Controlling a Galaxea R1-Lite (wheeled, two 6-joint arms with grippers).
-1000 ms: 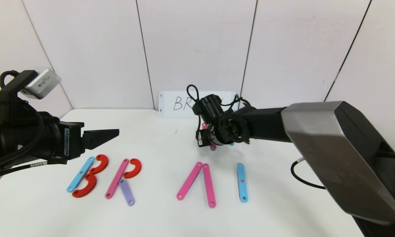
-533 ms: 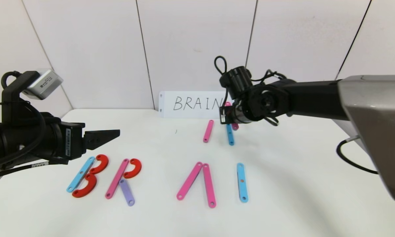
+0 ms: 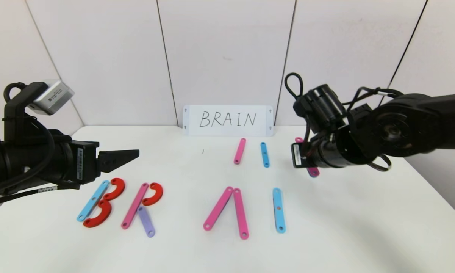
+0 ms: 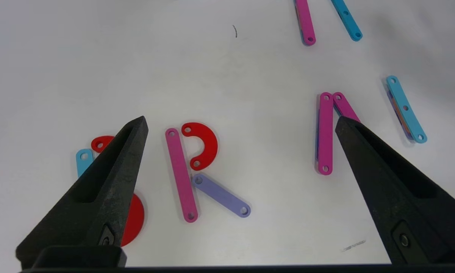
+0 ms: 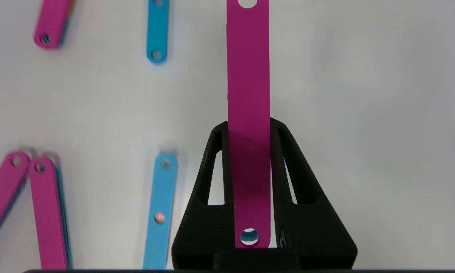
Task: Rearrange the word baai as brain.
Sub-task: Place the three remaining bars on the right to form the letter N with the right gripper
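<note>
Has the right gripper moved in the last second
Yes. The right gripper, shut on a pink strip, has swung toward the robot's right, from in front of the white BRAIN card to beyond the card's right edge.

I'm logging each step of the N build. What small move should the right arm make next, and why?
Probably lower the pink strip held by the right gripper to the table right of the blue I: B, R, A, I lie formed, N is missing.
</note>
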